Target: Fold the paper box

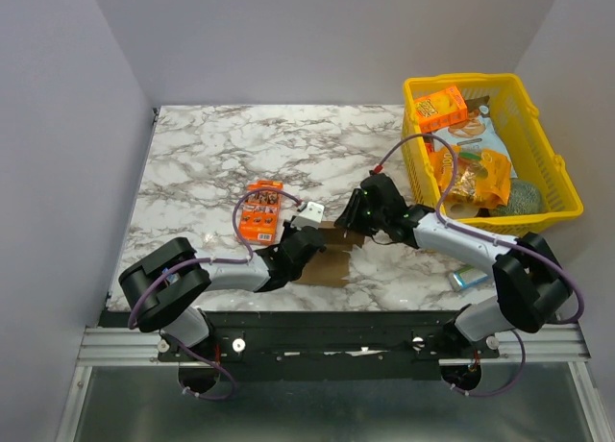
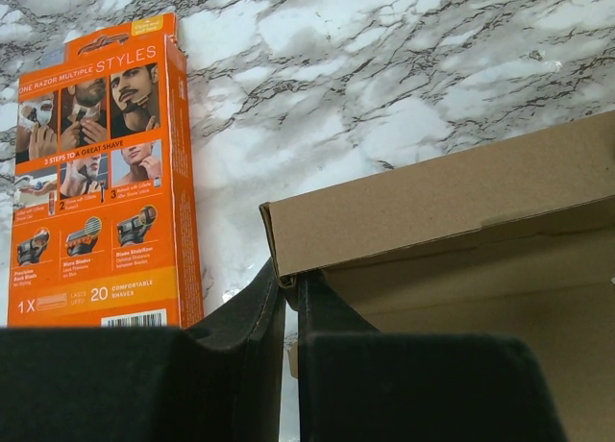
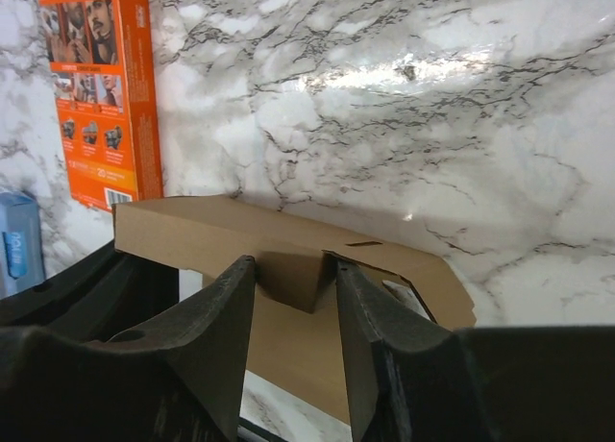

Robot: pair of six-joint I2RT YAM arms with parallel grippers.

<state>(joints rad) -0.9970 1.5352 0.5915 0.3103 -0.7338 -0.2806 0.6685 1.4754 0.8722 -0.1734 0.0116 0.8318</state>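
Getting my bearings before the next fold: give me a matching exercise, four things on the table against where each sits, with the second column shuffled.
Things:
1. paper box
2. orange razor box
3. yellow basket
4. small blue packet

Places:
A. right side of the marble table, snacks inside
B. middle of the near half
C. near edge, beside the right arm
D. just left of the paper box

Pairs: 1-B, 2-D, 3-A, 4-C

Bare marble tabletop (image 1: 211, 154) lies open behind the paper box (image 1: 332, 259), while the orange razor box (image 1: 261, 211) crowds its left side and the yellow basket (image 1: 555, 168) blocks the far right
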